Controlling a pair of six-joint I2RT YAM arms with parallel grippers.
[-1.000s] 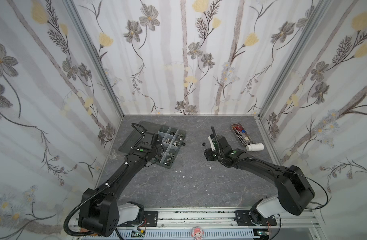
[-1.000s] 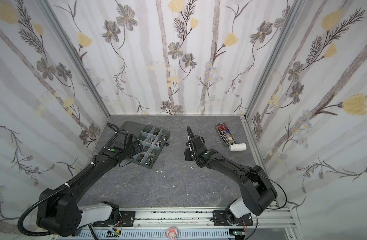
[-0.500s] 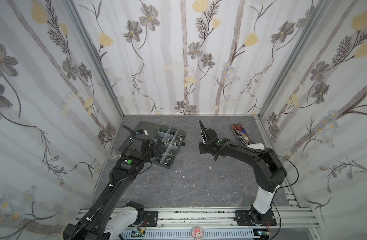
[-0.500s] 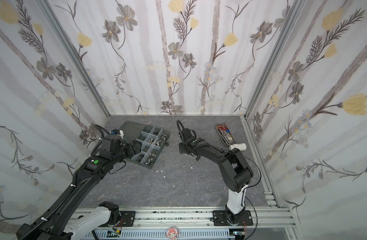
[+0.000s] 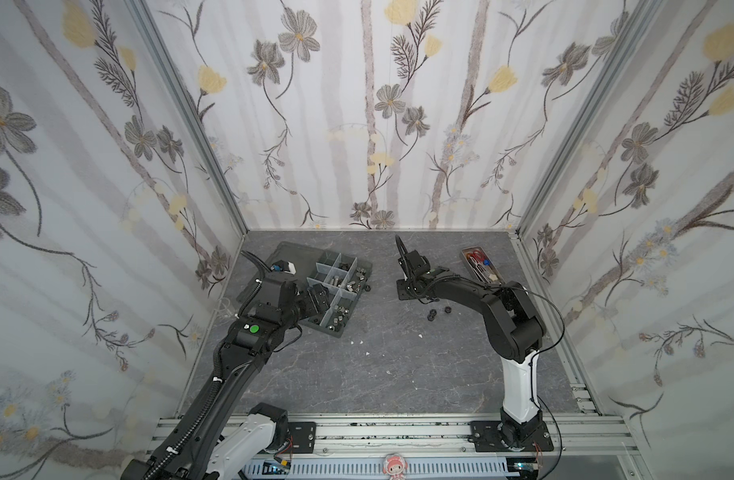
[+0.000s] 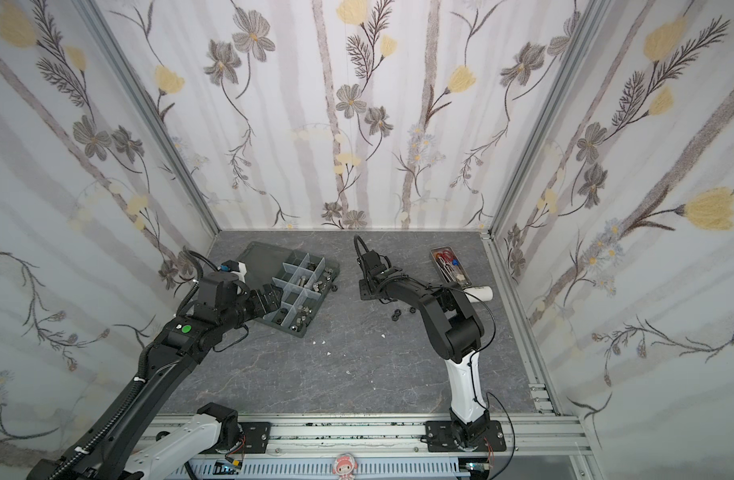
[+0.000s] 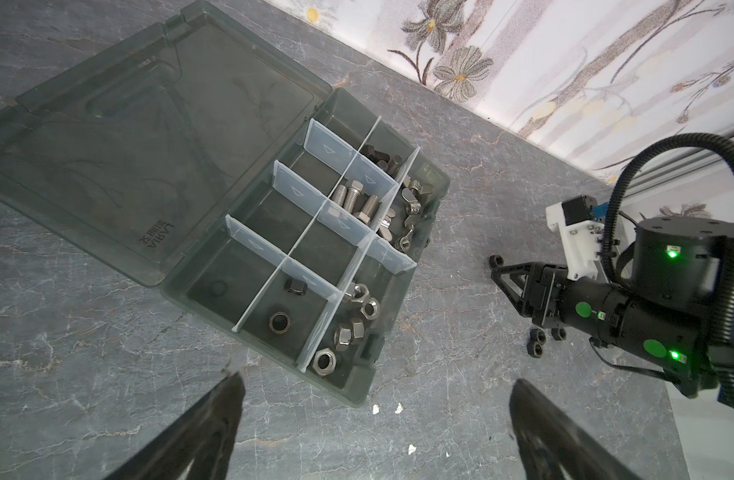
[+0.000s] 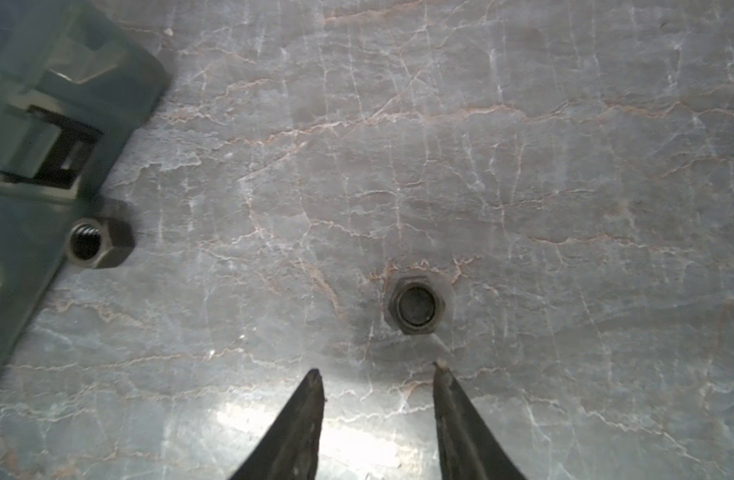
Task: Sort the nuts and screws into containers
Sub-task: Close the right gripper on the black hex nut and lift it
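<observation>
1 black nut (image 8: 417,305) just ahead of right gripper (image 8: 375,370); jaws partly apart, touching nothing; left gripper (image 7: 375,378) spread wide, empty, near organizer box (image 7: 348,388).

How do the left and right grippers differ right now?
The left gripper has its jaws spread wide; the right gripper holds them narrower. The left gripper hangs high beside the organizer box; the right gripper sits low over the table, a black nut just ahead of its tips. Both are open and hold nothing.

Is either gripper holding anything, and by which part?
Nothing is held. The left gripper is wide open and empty; the right gripper is open too, a black hex nut lying on the grey marbled table beyond its tips.
</observation>
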